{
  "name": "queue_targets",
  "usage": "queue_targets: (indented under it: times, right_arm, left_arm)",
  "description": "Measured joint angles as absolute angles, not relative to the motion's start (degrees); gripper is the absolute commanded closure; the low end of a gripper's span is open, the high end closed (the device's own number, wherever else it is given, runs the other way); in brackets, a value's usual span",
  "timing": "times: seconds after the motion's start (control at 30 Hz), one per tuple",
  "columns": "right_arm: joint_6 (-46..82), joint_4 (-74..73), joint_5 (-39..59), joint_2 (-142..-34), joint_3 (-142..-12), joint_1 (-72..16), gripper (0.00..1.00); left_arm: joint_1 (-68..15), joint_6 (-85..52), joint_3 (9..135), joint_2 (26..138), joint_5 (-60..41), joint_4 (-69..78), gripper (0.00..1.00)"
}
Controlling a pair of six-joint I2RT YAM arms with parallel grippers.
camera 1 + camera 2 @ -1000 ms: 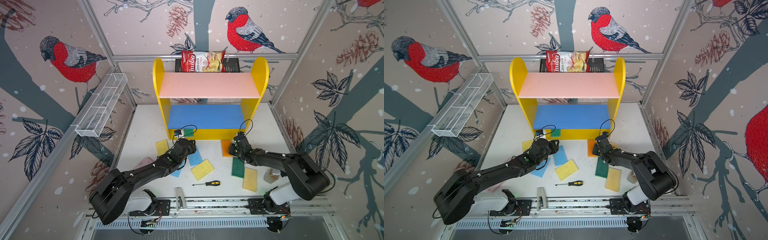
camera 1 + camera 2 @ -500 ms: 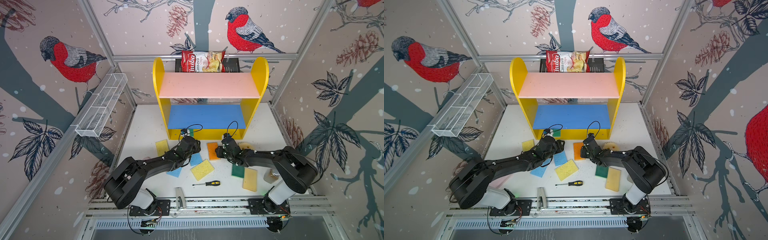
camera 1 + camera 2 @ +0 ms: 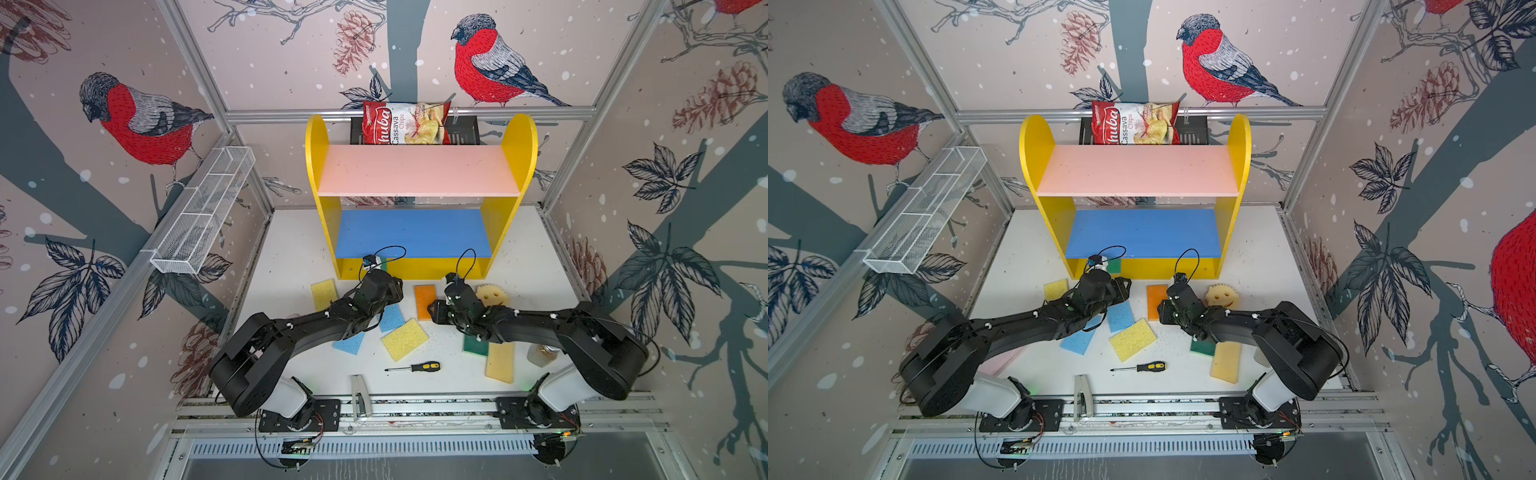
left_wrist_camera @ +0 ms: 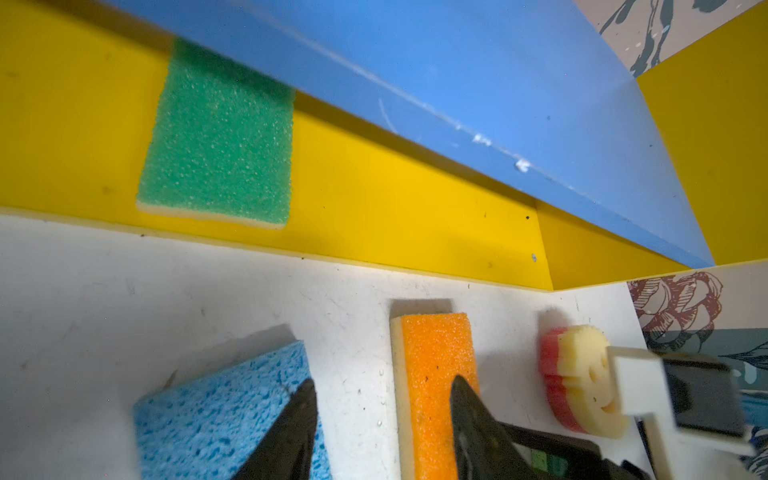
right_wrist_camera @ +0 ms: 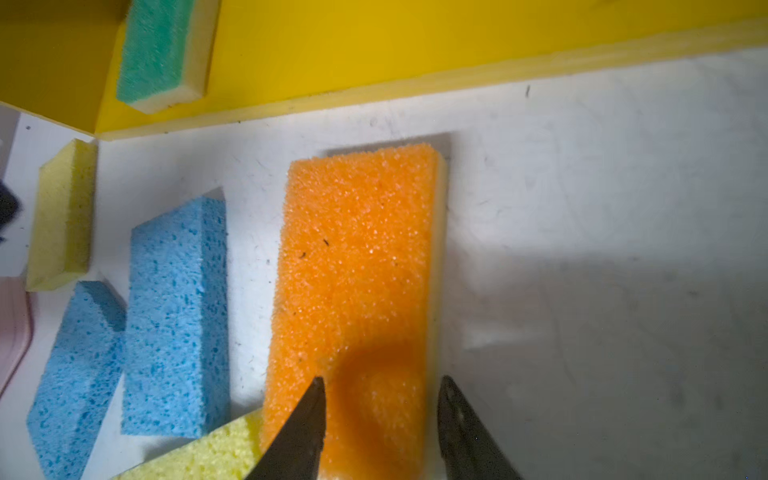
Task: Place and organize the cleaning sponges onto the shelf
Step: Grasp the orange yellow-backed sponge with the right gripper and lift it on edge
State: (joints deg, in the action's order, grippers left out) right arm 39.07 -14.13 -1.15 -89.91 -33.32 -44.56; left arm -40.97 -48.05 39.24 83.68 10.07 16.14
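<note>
"huba", "Cassava Chips" in print on the red-and-white chips bag (image 3: pixel 405 124)

I note colours: shelf (image 3: pixel 318 166) yellow sides, pink top board, blue middle board | orange sponge (image 5: pixel 357 270) with cream edge | green sponge (image 4: pixel 220 141) | blue sponge (image 5: pixel 178 316) with darker speckles | smiley sponge (image 4: pixel 582 374) yellow over pink | my right gripper (image 5: pixel 381 380) black

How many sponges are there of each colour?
Blue sponges: 2
Yellow sponges: 3
Green sponges: 2
Orange sponge: 1
Smiley sponge: 1
Total: 9
</note>
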Motion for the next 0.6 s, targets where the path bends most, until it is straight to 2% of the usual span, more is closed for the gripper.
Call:
queue_targets:
  times: [0.07, 0.2, 0.27, 0.6]
  right_arm:
    - [39.2, -15.2, -1.1, -91.1, -34.0, -44.5, 0.61]
    - [40.4, -16.4, -1.1, -92.4, -34.7, -44.6, 0.91]
    - [40.5, -16.6, -1.0, -92.8, -35.4, -44.6, 0.97]
    - [37.9, -17.0, -3.1, -93.6, -39.4, -44.6, 1.0]
  left_arm:
    - [-40.4, -48.1, 39.0, 83.0, 10.8, 16.2, 0.48]
    - [-38.9, -48.6, 37.7, 81.7, 12.1, 16.1, 0.48]
    - [-38.8, -49.3, 37.3, 81.6, 11.5, 16.1, 0.48]
    - [-38.5, -49.7, 36.8, 83.0, 9.0, 16.1, 0.48]
